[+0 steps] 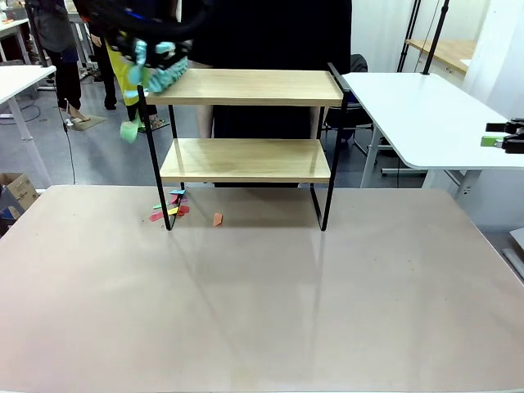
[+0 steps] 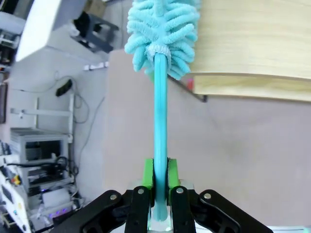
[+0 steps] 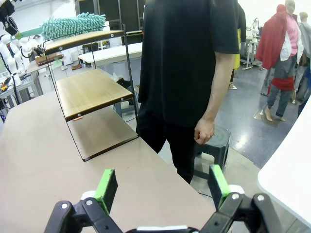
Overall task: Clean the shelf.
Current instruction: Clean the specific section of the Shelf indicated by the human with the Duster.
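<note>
1. The shelf [image 1: 254, 86] stands toward the far side of the surface [image 1: 262, 319], right in front of a person [image 3: 189, 63] in black. From the front, both boards look bare.
2. The left tool [image 2: 160, 179] is clamped on the thin blue handle of a fluffy duster [image 2: 163, 29]. The duster's head sits at the left end of the top board, partly hanging over the edge.
3. The right tool [image 3: 163, 187] hangs well off to the right, pads wide apart with nothing between them.
4. My first worry is that the shelf looks light on its thin legs. A sideways push from the duster against the raised edge could slide or tip it.
5. Second, the handle is narrow and held low, far from the head. Pressing down hard could twist it in the grip.
6. Third, coloured paper scraps [image 1: 170, 206] lie on the surface by the shelf's front left leg. More sweeping off that end would only add to the litter there.
7. The left arm is dark and cut off at the top of the front view, so I can't follow its reach.
8. A green bit [image 1: 128, 130] hangs below the duster, and I can't tell what it is.
9. A reddish speck [image 3: 77, 117] sits at the lower board's edge. It could be a scrap or a fitting, but it is too small to say.
</note>
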